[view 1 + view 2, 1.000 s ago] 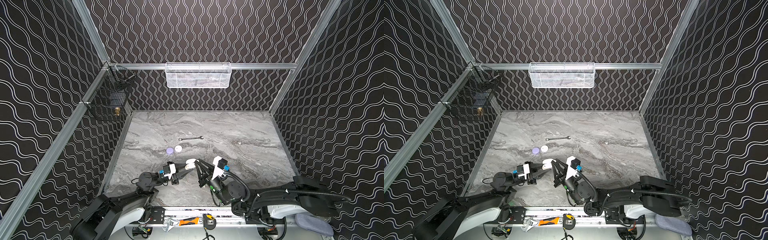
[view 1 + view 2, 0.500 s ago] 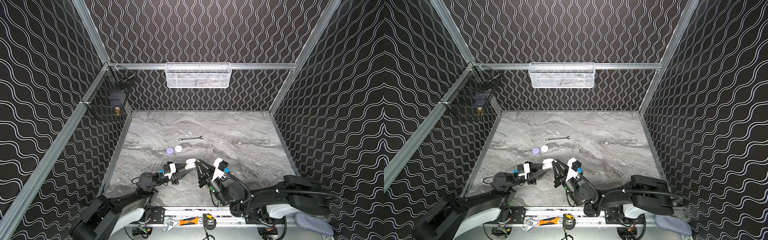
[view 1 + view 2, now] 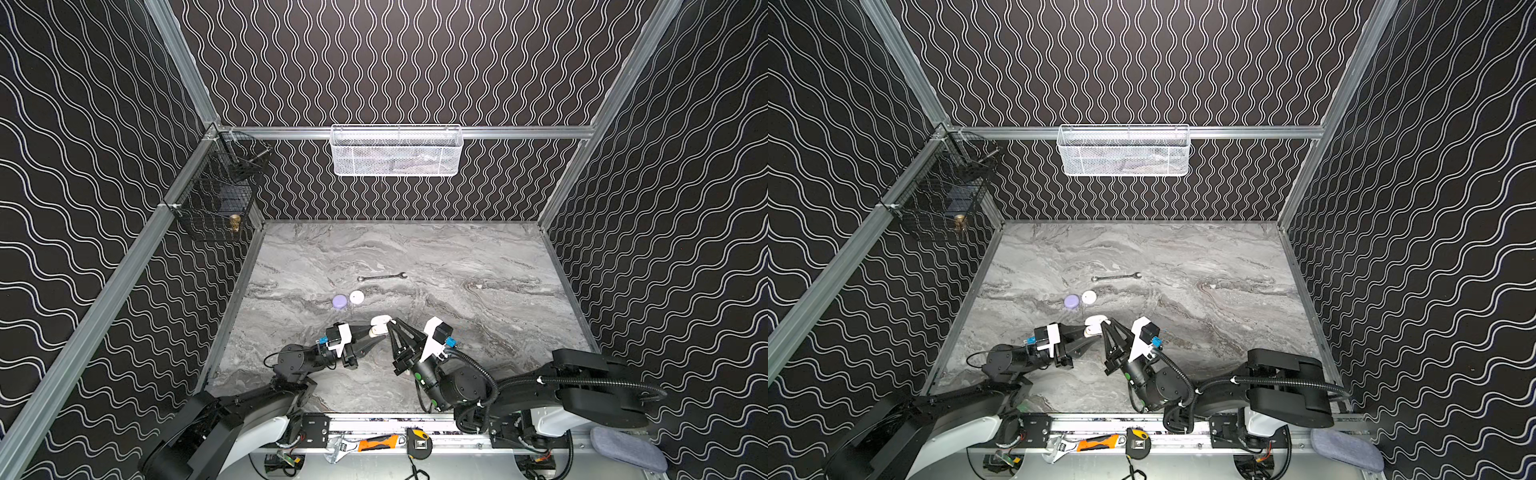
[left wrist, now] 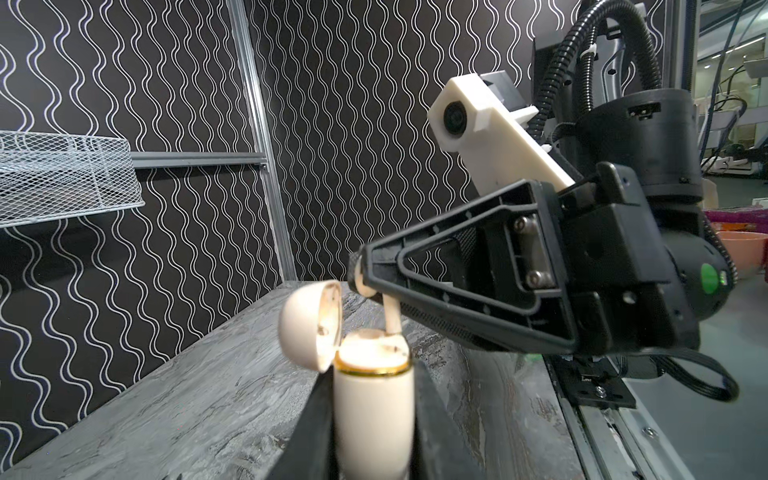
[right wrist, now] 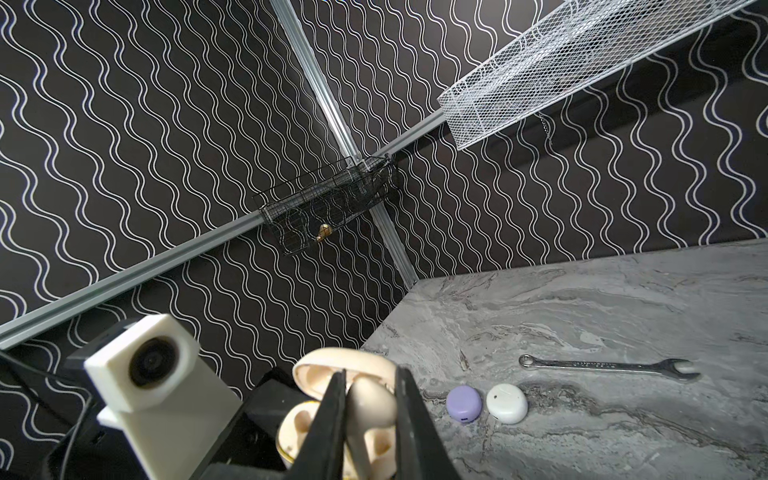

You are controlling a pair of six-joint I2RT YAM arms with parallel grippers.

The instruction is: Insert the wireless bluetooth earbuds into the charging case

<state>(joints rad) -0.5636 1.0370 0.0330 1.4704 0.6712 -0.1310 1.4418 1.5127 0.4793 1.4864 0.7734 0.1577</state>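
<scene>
Cream earbud [image 5: 370, 401]: pinched stem-down in right gripper [image 3: 395, 323], jaws narrow on bud body. Stem tip at socket mouth of cream charging case [image 4: 372, 415], not seated as far as visible. Case upright, lid [image 4: 307, 328] hinged open, body clamped by left gripper [image 3: 374, 334], jaws narrow, near front of table [image 3: 457, 257]. Risks: stem off-axis w/ socket → jam on rim; early release → bud drop to table; excess push → case slip in left grip; right finger close to lid → lid knocked shut. Count: 1 earbud visible, 1 open case, 2 closed round cases beyond, i.e. lavender case [image 5: 464, 404] and white case [image 5: 507, 403], 1 wrench [image 5: 606, 365], 2 grippers.
</scene>
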